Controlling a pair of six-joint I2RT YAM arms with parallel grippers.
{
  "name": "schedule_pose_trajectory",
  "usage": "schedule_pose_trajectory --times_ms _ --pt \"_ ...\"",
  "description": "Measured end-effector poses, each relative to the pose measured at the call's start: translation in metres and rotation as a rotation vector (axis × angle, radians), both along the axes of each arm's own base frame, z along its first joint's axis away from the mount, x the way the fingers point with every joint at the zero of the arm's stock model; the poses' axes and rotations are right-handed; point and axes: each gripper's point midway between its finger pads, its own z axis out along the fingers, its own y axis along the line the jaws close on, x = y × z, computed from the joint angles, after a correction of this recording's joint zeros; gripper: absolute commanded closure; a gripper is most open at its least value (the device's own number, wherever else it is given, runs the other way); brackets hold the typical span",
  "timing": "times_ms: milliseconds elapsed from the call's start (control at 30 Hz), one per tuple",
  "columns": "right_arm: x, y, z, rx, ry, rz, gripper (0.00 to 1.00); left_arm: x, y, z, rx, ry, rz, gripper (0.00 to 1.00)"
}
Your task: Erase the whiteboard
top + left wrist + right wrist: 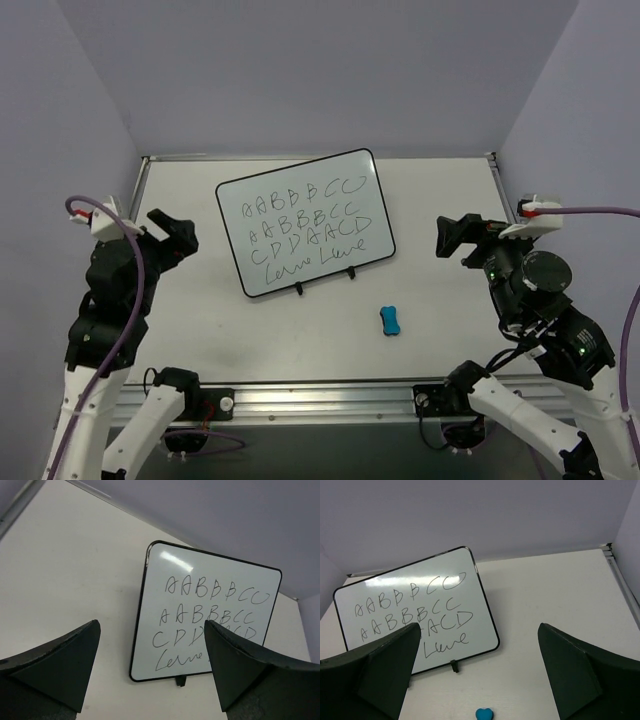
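The whiteboard (305, 222) stands tilted in the middle of the table, with rows of black letters and a scrawled line on it and two black clips on its near edge. In the left wrist view the whiteboard (210, 580) is ahead, partly behind one finger. The right wrist view shows the whiteboard (420, 580) to the left. My left gripper (175, 235) hovers left of the board, open and empty. To the board's right my right gripper (452, 238) is also open and empty. A small blue eraser (390, 320) rests near the board's lower right corner, and the eraser (484, 713) lies to the left of the right fingers.
The white table (250, 330) is enclosed by purple walls on the left, back and right. A metal rail (320, 395) runs along the near edge between the arm bases. Purple cables loop from both wrists.
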Motion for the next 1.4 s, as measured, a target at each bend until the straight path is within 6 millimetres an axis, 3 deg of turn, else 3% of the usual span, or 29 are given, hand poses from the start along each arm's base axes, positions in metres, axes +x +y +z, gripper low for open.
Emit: schedule_pose_trajectory --times_ms 67,167,200,333,400,500,667,700,800,900,1033,1400 --pt "0.003 0.008 -0.006 -0.002 0.006 0.033 0.0 0.024 -0.013 -0.009 -0.047 0.01 -0.023 0.06" --pt "0.007 0.018 -0.016 -0.016 0.033 0.066 0.0 0.06 -0.01 -0.033 -0.039 0.073 0.014 0.05" --pt "0.009 0.022 -0.019 -0.019 0.041 0.076 0.0 0.071 -0.003 -0.043 -0.048 0.095 0.03 0.02" --pt "0.015 0.036 -0.033 -0.031 0.07 0.125 0.0 0.107 0.058 -0.088 -0.183 0.093 0.121 0.0" --pt "0.018 0.042 -0.044 -0.042 0.094 0.149 0.0 0.119 0.065 -0.105 -0.258 0.056 0.079 0.0" --pt "0.022 0.054 -0.06 -0.062 0.139 0.187 0.0 0.133 0.039 -0.118 -0.328 0.005 -0.097 0.0" --pt "0.03 0.074 -0.072 -0.074 0.181 0.253 0.0 0.15 0.012 -0.113 -0.33 -0.066 -0.314 0.0" --pt "0.031 0.076 -0.074 -0.077 0.187 0.26 0.0 0.153 0.01 -0.115 -0.329 -0.067 -0.335 0.06" --pt "0.031 0.079 -0.073 -0.073 0.184 0.275 0.0 0.16 0.002 -0.133 -0.319 -0.033 -0.387 0.08" --pt "0.03 0.079 -0.067 -0.062 0.161 0.282 0.0 0.164 -0.02 -0.152 -0.304 0.017 -0.474 0.16" --pt "0.027 0.077 -0.061 -0.053 0.14 0.283 0.0 0.165 -0.048 -0.158 -0.303 0.008 -0.624 0.21" --pt "0.027 0.077 -0.061 -0.067 0.138 0.288 0.0 0.192 -0.051 -0.164 -0.32 -0.066 -0.75 0.46"
